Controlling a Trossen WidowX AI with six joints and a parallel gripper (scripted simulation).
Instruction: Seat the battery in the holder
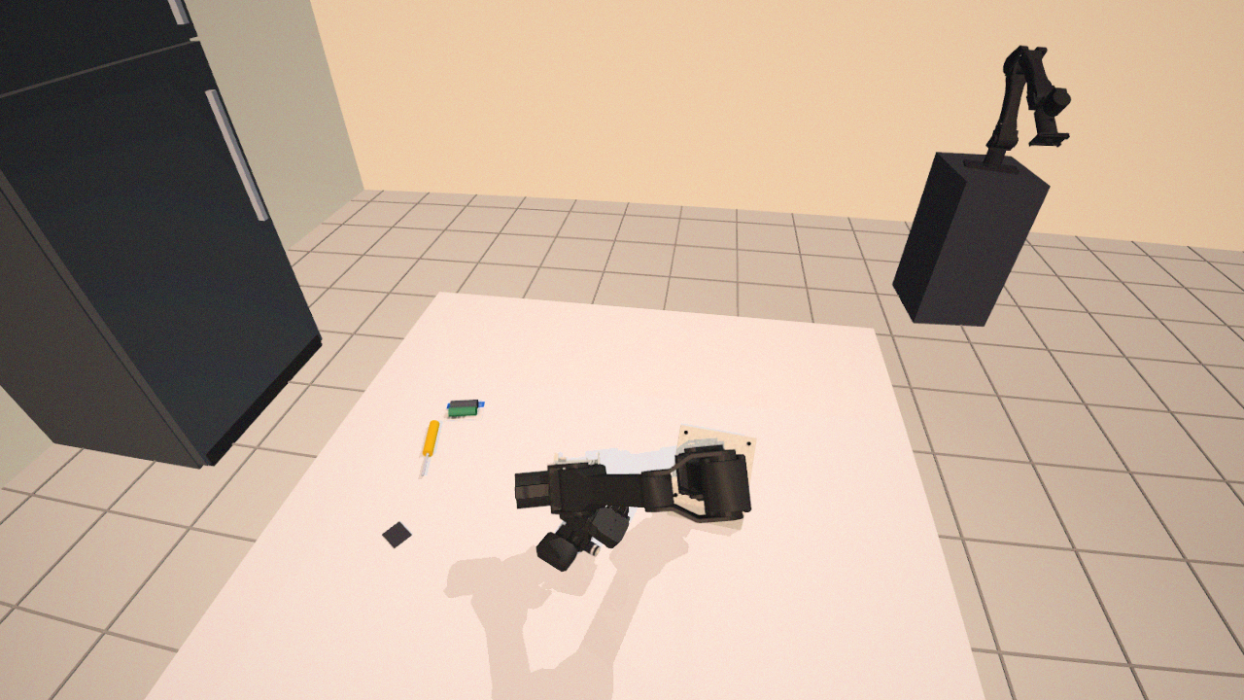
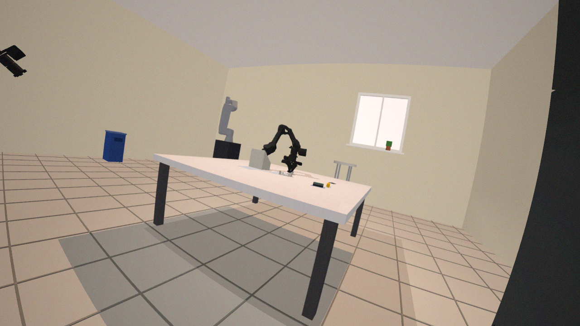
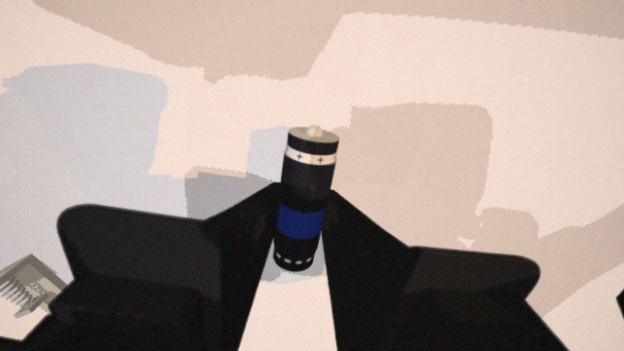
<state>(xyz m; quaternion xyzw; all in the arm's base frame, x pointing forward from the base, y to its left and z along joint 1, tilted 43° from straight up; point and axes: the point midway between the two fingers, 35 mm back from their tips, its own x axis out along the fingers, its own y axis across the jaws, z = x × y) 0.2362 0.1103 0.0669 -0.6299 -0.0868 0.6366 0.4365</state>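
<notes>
One battery (image 3: 304,195) is clamped at its blue band between the nearly closed jaws, terminal end pointing away, above the tabletop (image 3: 439,63); holder (image 3: 26,288) is seen at lower left.

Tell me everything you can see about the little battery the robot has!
The battery is a small black cylinder with a blue band round its middle. Near the far end runs a white ring with plus signs, topped by a pale cap with a small nub. The near end has a ring of white dashes. The gripper is shut on it, the dark fingers pinching the blue band from both sides. It points away from the wrist camera, over the pale table.
</notes>
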